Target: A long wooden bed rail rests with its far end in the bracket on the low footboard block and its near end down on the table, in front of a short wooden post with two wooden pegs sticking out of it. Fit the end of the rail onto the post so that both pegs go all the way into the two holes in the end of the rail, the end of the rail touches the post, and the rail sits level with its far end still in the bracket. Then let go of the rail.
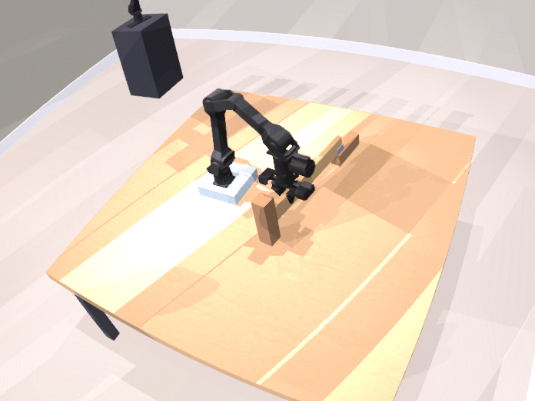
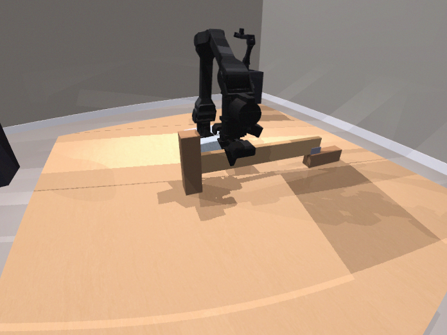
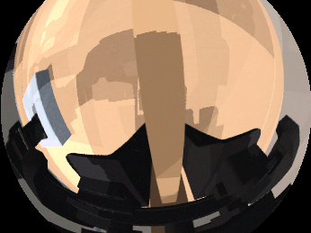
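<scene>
Black parallel-jaw gripper point(image 2: 235, 154) clamped on the long pale wooden bed rail point(image 2: 275, 150) near the table's middle, rail's near end against the short upright wooden post point(image 2: 190, 162), far end in the small grey bracket point(image 2: 315, 150) on the low wooden footboard block point(image 2: 324, 156), no writing legible

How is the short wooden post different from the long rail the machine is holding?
The post stands upright on the table; the rail lies lengthwise, about level.
The post is short and stubby; the rail is long and slim, running from the post to the low footboard block.
The post stands free and untouched; the rail is clamped in the gripper near its post end.
The post looks a darker brown than the rail.
Both are plain squared wooden pieces.
</scene>
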Tool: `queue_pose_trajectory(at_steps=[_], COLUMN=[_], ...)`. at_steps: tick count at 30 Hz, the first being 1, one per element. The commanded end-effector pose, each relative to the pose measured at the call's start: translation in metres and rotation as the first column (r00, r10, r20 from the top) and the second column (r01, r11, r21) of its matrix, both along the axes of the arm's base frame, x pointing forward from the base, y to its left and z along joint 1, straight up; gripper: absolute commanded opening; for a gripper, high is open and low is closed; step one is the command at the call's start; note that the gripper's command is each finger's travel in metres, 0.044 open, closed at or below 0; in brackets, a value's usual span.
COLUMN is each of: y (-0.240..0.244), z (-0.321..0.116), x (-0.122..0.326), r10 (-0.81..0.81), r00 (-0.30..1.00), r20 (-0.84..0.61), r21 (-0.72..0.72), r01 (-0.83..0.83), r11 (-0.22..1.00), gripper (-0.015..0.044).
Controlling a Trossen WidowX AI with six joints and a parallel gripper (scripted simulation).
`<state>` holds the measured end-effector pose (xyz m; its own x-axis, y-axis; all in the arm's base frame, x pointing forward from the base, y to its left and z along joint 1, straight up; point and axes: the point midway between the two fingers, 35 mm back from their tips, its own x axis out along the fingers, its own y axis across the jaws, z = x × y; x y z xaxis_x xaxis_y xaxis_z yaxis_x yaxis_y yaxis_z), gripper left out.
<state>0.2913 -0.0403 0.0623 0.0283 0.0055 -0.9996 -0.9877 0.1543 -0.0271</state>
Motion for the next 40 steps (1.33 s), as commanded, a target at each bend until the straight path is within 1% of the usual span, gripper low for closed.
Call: queue_pose_trajectory(at_steps=[1,16,21,24,26,40], y=[0.0,0.0,0.002,0.023,0.03,0.03], z=[0.0,0.0,0.002,0.024,0.03,0.03], x=[0.0,0.0,0.0,0.004,0.004,0.004], r10=[0.0,0.0,0.0,0.001,0.001,0.001], r00=[1.0,1.0,1.0,1.0,1.0,1.0], r20=[0.0,0.0,0.0,0.002,0.002,0.002], r21=[0.0,0.0,0.0,-0.001,-0.001,-0.001], r01=[0.0,0.0,0.0,-0.001,-0.001,-0.001], r11=[1.0,1.0,1.0,1.0,1.0,1.0], gripper=[0.0053,0.044,0.044,0.044,0.044,0.044])
